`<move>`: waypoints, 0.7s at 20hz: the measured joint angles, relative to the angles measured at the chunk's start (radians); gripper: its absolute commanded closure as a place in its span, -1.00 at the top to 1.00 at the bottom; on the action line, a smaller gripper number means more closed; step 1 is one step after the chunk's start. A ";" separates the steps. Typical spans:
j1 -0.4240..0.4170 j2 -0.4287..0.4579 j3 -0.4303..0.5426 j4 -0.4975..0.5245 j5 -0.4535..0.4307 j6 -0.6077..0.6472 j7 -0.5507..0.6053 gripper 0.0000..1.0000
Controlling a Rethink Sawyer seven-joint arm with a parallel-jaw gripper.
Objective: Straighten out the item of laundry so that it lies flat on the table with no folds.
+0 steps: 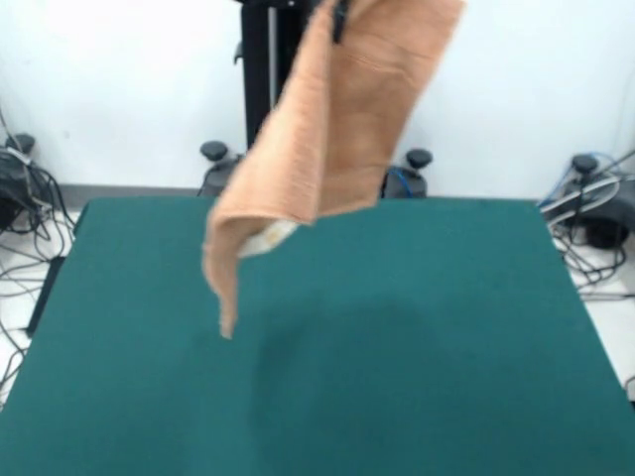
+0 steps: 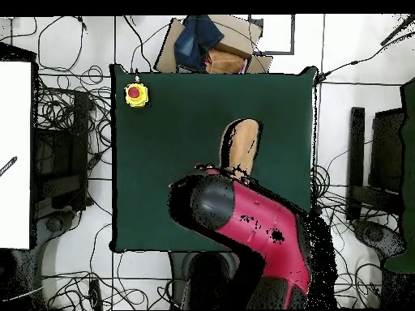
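Hanging high over the table (image 1: pixel 417 327), the towel (image 1: pixel 327 129) is dangling from the claw (image 1: pixel 340 15), which is pinching its top edge. It looks soft, light and floppy, so a corner is probably the best place to hold.

Robotics lab: Sawyer arm (image 2: pixel 259 223), e-stop btn (image 2: pixel 136 95), floor cables (image 2: pixel 61 121), white walls.

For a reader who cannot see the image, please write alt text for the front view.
A peach-orange towel hangs in the air above a dark green table, held from the top edge of the picture, folded and tilted, with its lowest corner trailing to the left. Behind the table stand a white wall, a black pedestal and cables on the floor.
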 measured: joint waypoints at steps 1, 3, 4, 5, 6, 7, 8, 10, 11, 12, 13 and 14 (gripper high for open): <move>-0.010 -0.009 0.000 0.002 -0.012 0.000 0.000 -1.00; -0.023 -0.024 0.004 0.005 -0.040 0.000 0.000 -1.00; -0.024 -0.026 0.006 0.006 -0.046 0.000 0.000 -1.00; -0.024 -0.028 0.008 0.007 -0.053 0.000 0.000 -1.00; -0.021 -0.030 0.015 0.011 -0.061 -0.005 0.000 -1.00; -0.019 -0.031 0.022 0.016 -0.070 -0.009 0.000 -1.00; -0.016 -0.030 0.026 0.019 -0.073 -0.015 0.000 -1.00; -0.010 -0.028 0.034 0.027 -0.080 -0.026 0.000 -1.00; -0.003 -0.023 0.045 0.035 -0.083 -0.044 0.000 -1.00; 0.004 -0.018 0.055 0.043 -0.085 -0.062 0.000 -1.00; 0.010 -0.011 0.064 0.048 -0.086 -0.080 0.000 -1.00; 0.014 -0.005 0.071 0.053 -0.086 -0.095 0.000 -1.00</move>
